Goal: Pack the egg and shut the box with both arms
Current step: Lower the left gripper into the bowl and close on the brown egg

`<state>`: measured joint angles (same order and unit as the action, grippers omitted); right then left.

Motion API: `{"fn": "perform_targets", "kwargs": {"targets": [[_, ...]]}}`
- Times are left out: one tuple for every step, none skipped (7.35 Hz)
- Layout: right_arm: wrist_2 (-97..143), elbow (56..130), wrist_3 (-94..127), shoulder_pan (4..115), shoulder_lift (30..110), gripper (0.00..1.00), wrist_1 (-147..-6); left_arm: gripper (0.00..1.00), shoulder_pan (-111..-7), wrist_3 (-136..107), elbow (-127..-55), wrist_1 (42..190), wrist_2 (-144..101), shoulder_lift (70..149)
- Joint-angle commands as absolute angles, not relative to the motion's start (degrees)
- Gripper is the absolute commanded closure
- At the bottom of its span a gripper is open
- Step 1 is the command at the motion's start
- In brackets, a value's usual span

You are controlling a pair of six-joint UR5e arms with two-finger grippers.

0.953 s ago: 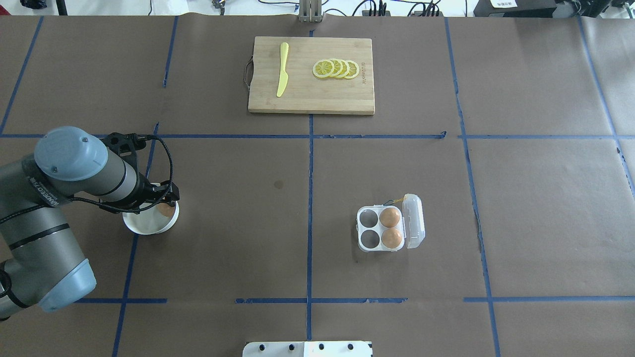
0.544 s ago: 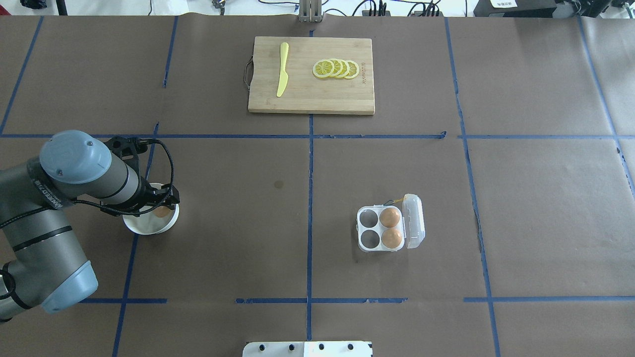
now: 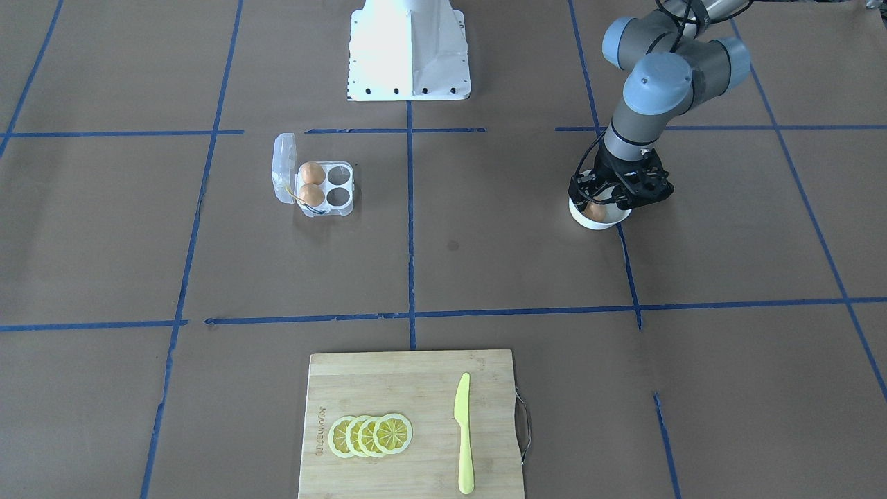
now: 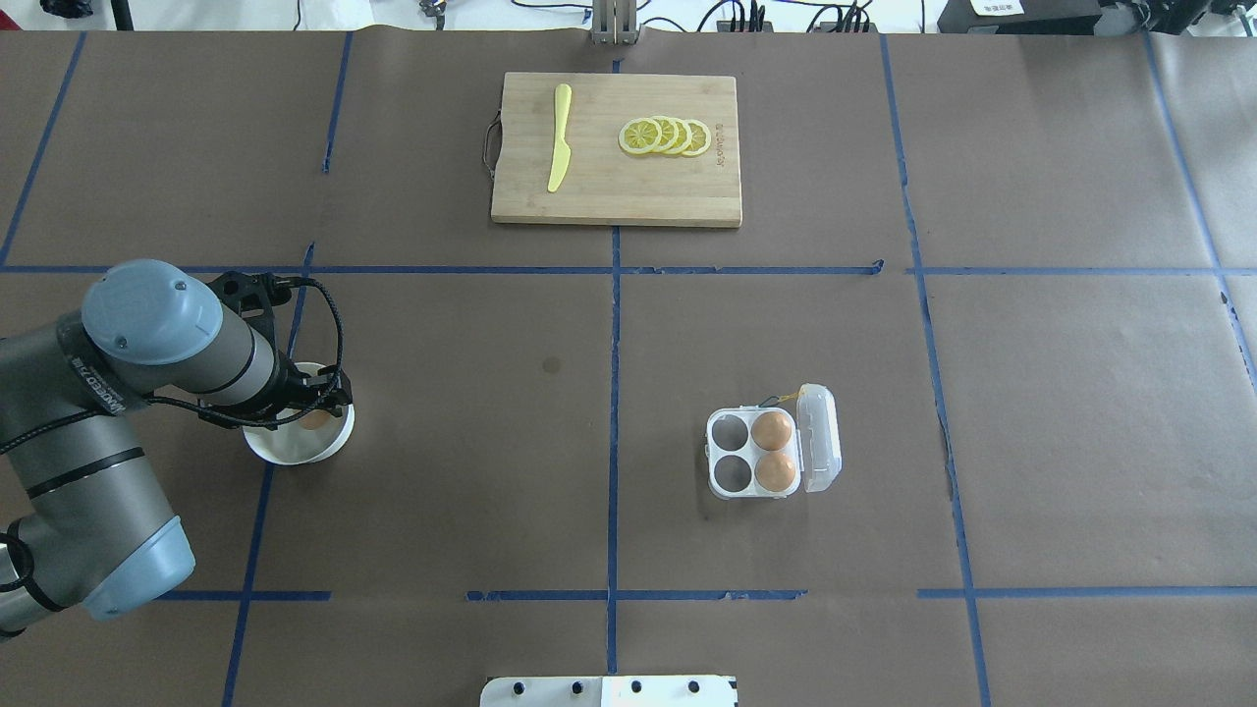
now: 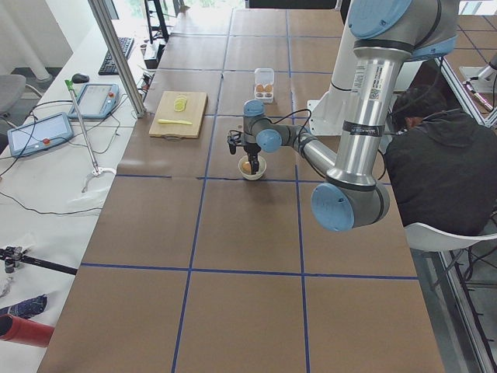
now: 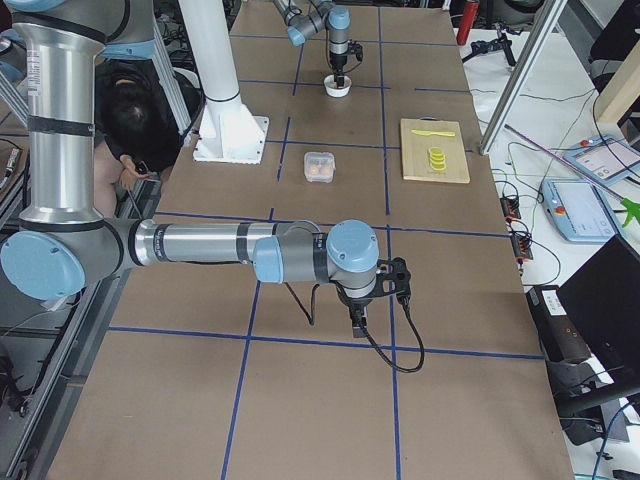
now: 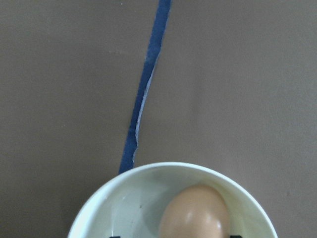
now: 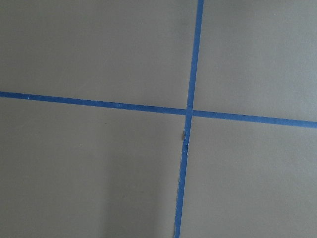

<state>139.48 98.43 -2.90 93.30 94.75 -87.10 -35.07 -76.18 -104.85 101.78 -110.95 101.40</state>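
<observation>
A robot work table covered in brown paper, marked into squares with blue tape. On the left side of the table, the left arm (image 4: 167,344) bends down over a round white bowl (image 4: 285,456). One orange-brown egg (image 4: 314,421) lies in the bowl, against its far right wall.

The left gripper (image 4: 319,405) hangs directly above that egg, pointing straight down. In the wrist camera, two dark slivers of fingertip show at the bottom edge, one on each side of the egg. They sit wider apart than the egg, so the claw looks spread around it, not pinching it yet. The egg's long axis points away between the fingers, so they would close across its narrower width, which seems a good line for a grip.

The box (image 4: 711,452) sits well apart, right of the table's middle. Its clear lid (image 4: 820,437) lies folded open on the right side. Two eggs fill the right-hand cells, one far (image 4: 772,429) and one near (image 4: 776,471). The two left-hand cells, on the side facing the bowl, are empty.

The right gripper (image 6: 358,318) hovers over bare table, well away from both box and bowl. I cannot tell whether its claw is spread or pressed together. The left arm is plainly the nearer one to the egg. Once the egg is lifted, its way to the box runs rightward.
</observation>
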Motion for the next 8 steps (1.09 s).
{"fn": "perform_targets", "kwargs": {"targets": [[139.48, 98.35, -2.90, 93.34, 94.75, 0.00, -87.10, 0.25, -35.07, -76.03, -104.59, 101.78, -110.92, 101.42], [139.48, 98.35, -2.99, 93.25, 94.75, 0.00, -87.10, 0.25, -35.07, -76.03, -104.50, 101.78, -110.92, 101.43], [139.48, 98.35, -2.99, 93.34, 94.83, 0.00, -87.10, 0.26, -35.07, -75.94, -104.41, 101.78, -110.92, 101.51], [139.48, 98.35, -2.99, 93.34, 94.83, 0.00, -87.10, 0.26, -34.98, -75.94, -103.98, 101.78, -110.92, 101.51], [139.48, 98.35, -2.99, 93.25, 94.83, 0.00, -87.10, 0.26, -34.98, -75.85, -103.97, 101.78, -110.92, 101.43], [139.48, 98.35, -2.99, 93.34, 94.83, 0.00, -87.10, 0.26, -34.98, -75.85, -103.97, 101.78, -110.92, 101.43], [139.48, 98.35, -2.99, 93.34, 94.83, 0.00, -87.10, 0.26, -34.98, -75.85, -103.97, 101.78, -110.83, 101.34], [139.48, 98.44, -2.99, 93.34, 94.83, 0.00, -87.10, 0.26, -34.98, -75.85, -103.97, 101.78, -110.31, 101.25]]}}
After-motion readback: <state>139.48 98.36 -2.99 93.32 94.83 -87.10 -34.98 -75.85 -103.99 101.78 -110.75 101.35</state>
